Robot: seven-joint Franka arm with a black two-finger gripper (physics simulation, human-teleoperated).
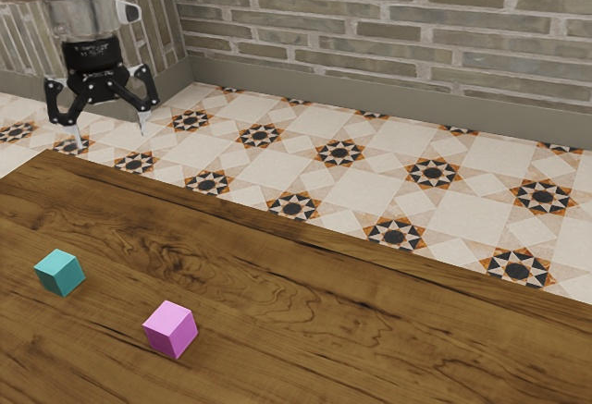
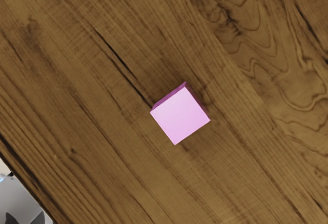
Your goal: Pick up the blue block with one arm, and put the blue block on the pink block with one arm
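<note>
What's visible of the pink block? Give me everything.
The pink block is a small plain cube, matte pink with no markings, its top face lighter than its sides. It sits flat on the wooden table, turned so one vertical edge faces the exterior camera. In the wrist view its top is bare. Only the table touches it: the blue block lies apart, toward the exterior view's left, and the open gripper hangs high, away from it.

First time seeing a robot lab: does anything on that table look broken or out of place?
Nothing stands out. The blue block and pink block sit flat and apart on the wooden table, undamaged; the open fingers hang empty above.
</note>
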